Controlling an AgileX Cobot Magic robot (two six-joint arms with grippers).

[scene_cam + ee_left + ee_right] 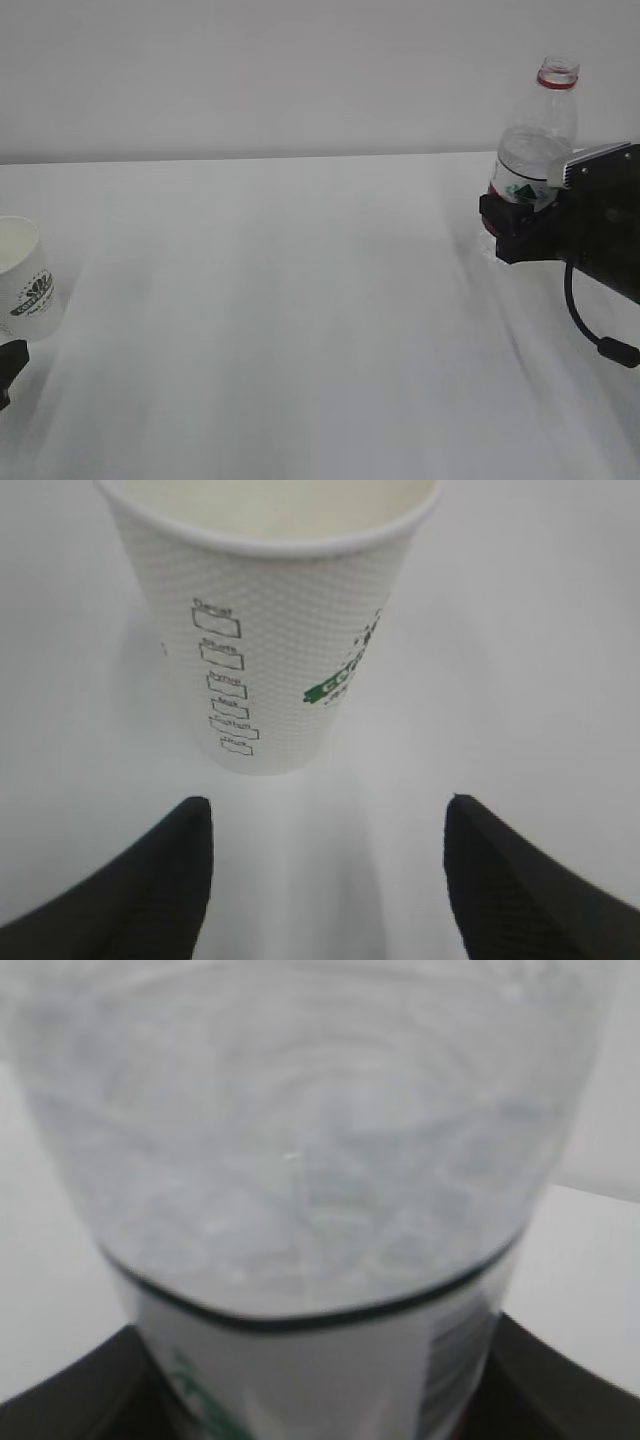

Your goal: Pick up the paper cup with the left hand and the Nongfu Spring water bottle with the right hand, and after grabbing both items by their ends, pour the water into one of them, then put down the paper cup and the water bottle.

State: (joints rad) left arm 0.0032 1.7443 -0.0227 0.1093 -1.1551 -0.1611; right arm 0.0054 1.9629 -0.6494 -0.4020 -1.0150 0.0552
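The paper cup (275,630) stands upright on the surface (300,320), just ahead of the released left gripper (328,825), not between its jaws. The right gripper (505,228) grasps the upright Nongfu Spring water bottle (535,150) low down.

paper cup (280,630): green logo, checkbox labels | lettering too blurred to read

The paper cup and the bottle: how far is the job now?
Nothing looks done. In hand: the right claw brackets the water bottle; whether it grips is unclear. The left claw stands open short of the paper cup. Left: lifting, pouring, putting down.
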